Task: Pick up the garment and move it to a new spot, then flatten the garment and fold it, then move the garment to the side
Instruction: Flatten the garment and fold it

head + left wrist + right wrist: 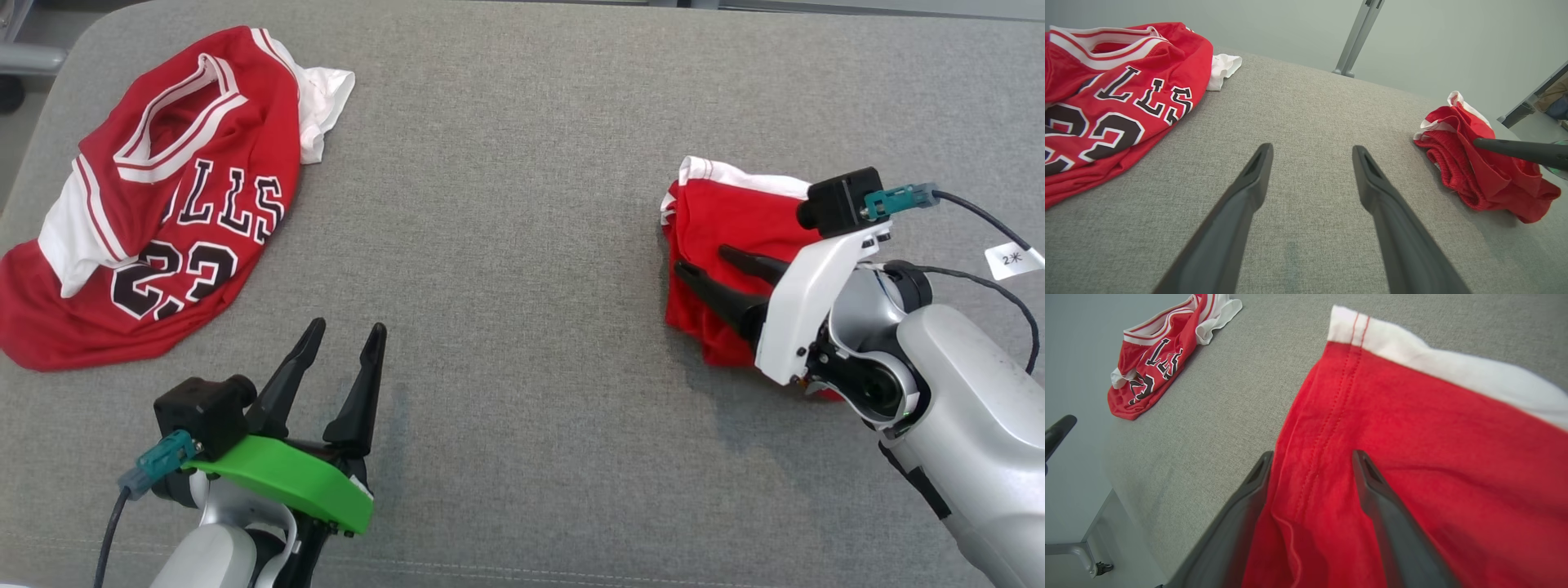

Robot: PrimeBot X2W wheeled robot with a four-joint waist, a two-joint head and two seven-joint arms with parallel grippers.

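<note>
The folded red garment (718,220) lies bunched at the right side of the grey cushion (522,163). The right gripper (700,258) rests on it with jaws spread and nothing clamped. Withdraw straight upward so no fold snags. The left gripper (349,325) hovers open and empty.

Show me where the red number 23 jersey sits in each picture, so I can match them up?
Head view: jersey at the upper left.
Left wrist view: jersey at the upper left, cut by the left edge.
Right wrist view: jersey small, at the top left.
Shared landmark: the smaller red garment, right of the jersey in every view.
</note>
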